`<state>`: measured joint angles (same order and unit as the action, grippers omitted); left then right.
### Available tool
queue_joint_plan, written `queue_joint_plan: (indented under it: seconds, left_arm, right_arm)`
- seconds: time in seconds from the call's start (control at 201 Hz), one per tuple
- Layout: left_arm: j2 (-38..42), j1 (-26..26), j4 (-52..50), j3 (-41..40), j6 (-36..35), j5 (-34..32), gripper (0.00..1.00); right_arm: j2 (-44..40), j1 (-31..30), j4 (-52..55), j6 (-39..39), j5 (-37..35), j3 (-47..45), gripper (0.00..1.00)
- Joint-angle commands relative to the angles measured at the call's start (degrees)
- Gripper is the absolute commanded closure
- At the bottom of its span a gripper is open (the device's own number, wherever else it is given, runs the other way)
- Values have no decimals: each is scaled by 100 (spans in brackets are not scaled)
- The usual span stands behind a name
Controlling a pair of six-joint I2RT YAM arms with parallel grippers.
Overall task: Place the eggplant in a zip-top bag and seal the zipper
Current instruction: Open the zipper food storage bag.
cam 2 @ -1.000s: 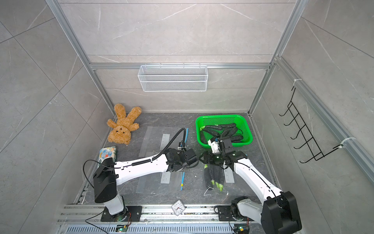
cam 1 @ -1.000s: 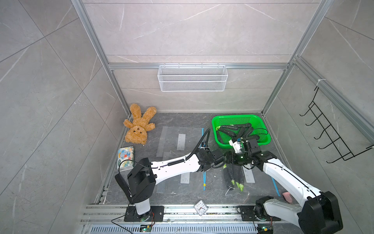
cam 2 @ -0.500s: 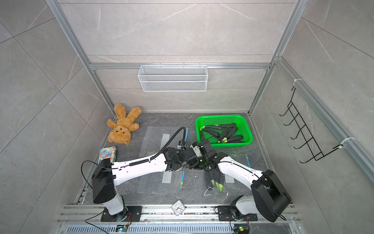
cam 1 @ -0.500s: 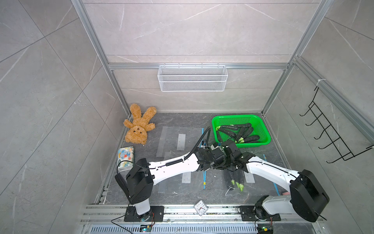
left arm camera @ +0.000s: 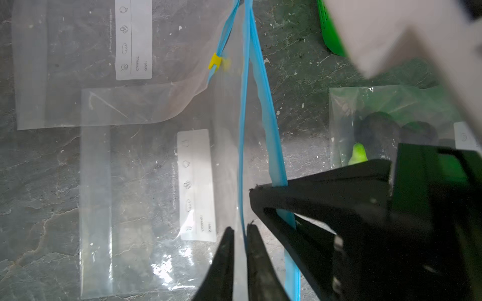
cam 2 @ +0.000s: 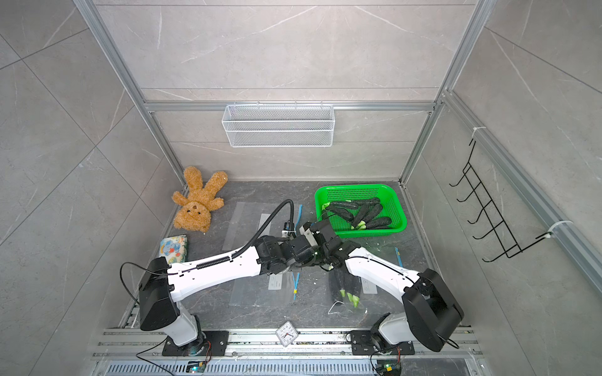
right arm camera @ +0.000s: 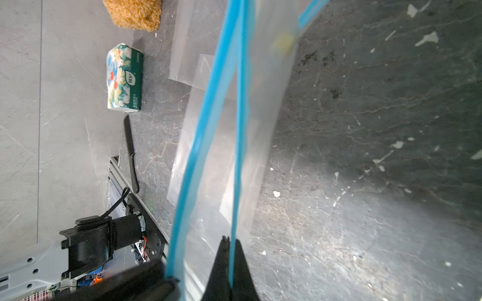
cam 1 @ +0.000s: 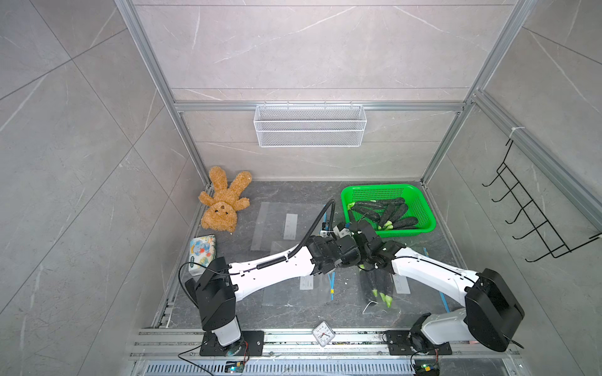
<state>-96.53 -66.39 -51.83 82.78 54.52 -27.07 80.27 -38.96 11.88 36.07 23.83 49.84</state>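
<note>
Looking down in both top views, you see the left arm point(cam 1: 277, 265) and the right arm point(cam 2: 378, 269) reaching in until their wrists meet mid-table, just in front of the green basket point(cam 1: 374, 192). The fingertips are hidden from up there. The eggplants point(cam 1: 366, 206) lie in that basket. More of them sit inside a second clear bag point(cam 1: 379, 286), flat on the table and partly beneath the right arm. A teddy bear point(cam 1: 223, 208) and a tissue pack point(cam 1: 202, 250) lie well off to the left.

In the left wrist view, the zip-top bag point(left arm camera: 273, 135) is lifted, its mouth parted into two blue lips. Your left gripper point(left arm camera: 240, 229) has its fingers a sliver apart; one lip runs between them with no firm pinch showing. The right gripper point(left arm camera: 253, 192) comes in from the side, clamped on the other lip.

In the right wrist view, the right gripper point(right arm camera: 230, 241) shows its fingers pressed together on a blue lip. The other lip runs off to the dark blur of the left gripper. A black comb point(right arm camera: 130, 153) lies near the tissue pack.
</note>
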Motion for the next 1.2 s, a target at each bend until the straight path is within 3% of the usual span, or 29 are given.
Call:
queue_joint_plan:
  seconds: [0.0,0.189,0.294,0.438,0.557,0.707,0.886,0.995,1.2]
  left_arm:
    - [196,-13,-123,-30,75,-244,74]
    - [366,20,-36,-205,129,-352,62]
    - [398,48,15,-245,107,-348,63]
    - [433,47,-6,-244,144,-343,76]
    - [553,47,-48,-245,217,-322,100]
    - [726,9,-72,-169,261,-176,100]
    - [919,-122,-213,134,326,-141,100]
    - [1000,-183,-524,510,383,-95,100]
    - [1263,-547,-1698,1569,502,-711,100]
  right_arm:
    - [-253,-94,305,-22,-150,222,100]
    - [-401,-94,591,-65,-221,307,100]
    - [-464,-97,690,-83,-225,333,100]
    - [-530,-93,960,-180,-277,441,100]
    - [-558,-94,1490,-384,-423,633,100]
    - [-712,-95,2328,-695,-658,1006,100]
    - [-804,-94,3317,-1029,-793,1591,79]
    - [-807,-94,3881,-1204,-710,2136,51]
    - [-770,-32,5206,-1731,-1118,3738,44]
